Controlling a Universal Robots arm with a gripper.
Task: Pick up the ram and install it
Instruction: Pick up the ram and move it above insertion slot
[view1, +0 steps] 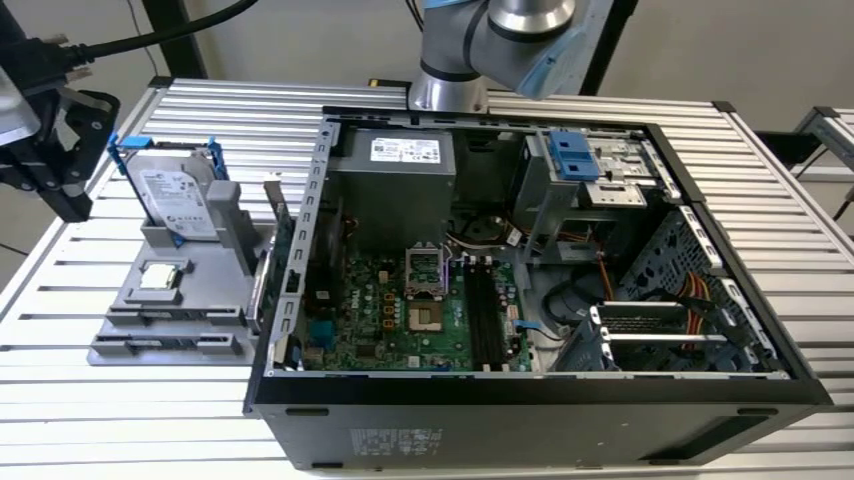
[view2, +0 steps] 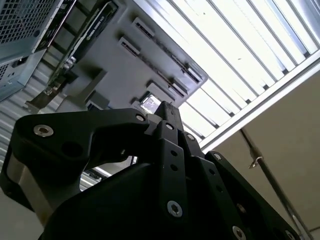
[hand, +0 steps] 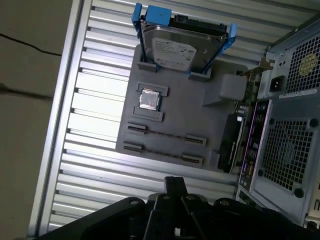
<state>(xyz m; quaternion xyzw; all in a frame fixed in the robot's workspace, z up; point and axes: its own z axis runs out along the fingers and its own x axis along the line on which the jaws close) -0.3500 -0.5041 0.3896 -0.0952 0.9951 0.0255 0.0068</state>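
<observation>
My gripper (view1: 74, 205) hangs over the table's edge at the exterior view's left, beside the grey holder tray (view1: 200, 290) and well away from the open computer case (view1: 534, 395). In both wrist views its fingers meet at one tip (view2: 169, 112) (hand: 175, 185) with nothing between them. I cannot make out the ram. The tray's two long clip slots (hand: 165, 135) hold just a thin dark line. The motherboard's memory slots (view1: 483, 315) are long dark strips, and I cannot tell whether a stick sits in them.
On the tray a silver hard drive (view1: 174, 190) (hand: 175, 47) stands in a blue frame, with a small square processor chip (view1: 160, 275) (hand: 149, 99) in front of it. A black expansion card (hand: 230, 145) stands between tray and case. Slatted table surrounds both.
</observation>
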